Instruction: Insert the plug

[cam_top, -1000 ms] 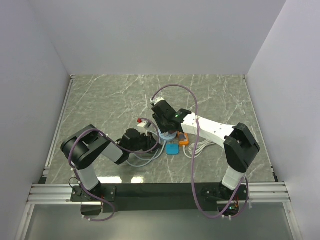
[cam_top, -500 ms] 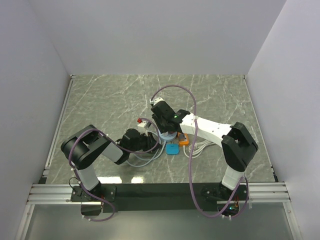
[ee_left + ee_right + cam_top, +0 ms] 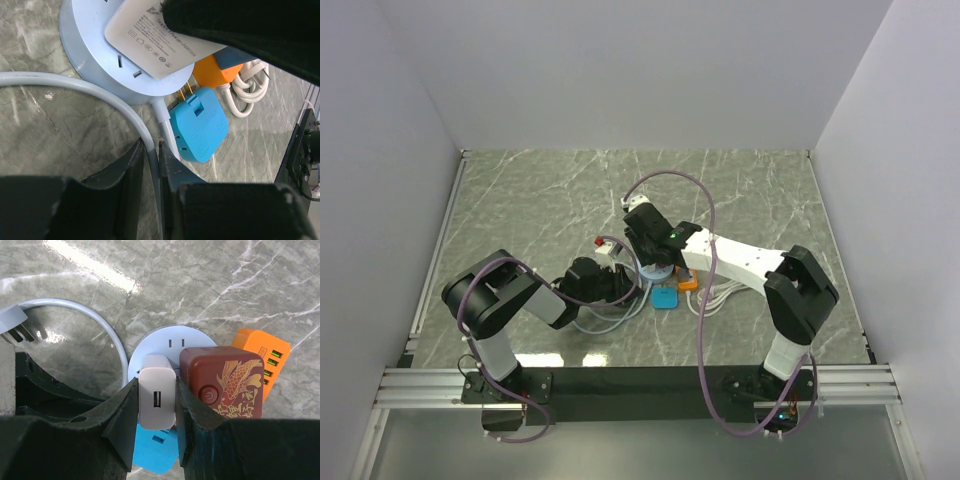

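**Crooked plug, sliding hub?**

Right gripper (image 3: 156,405) pinches the white charger (image 3: 157,385), held over the round socket hub (image 3: 170,340), just beside the maroon adapter (image 3: 222,380). Pushed crooked, prongs could jam. Left gripper (image 3: 151,170) clamps only the hub's cable (image 3: 100,95), so the hub may slide.

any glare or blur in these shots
Right wrist: a bright glare streak on the marble table, the white charger sharp. Left wrist: the left tool's fingers dark and soft on the grey cable, the blue adapter crisp. Top external: two bright glare patches near the table's front edge; everything small.
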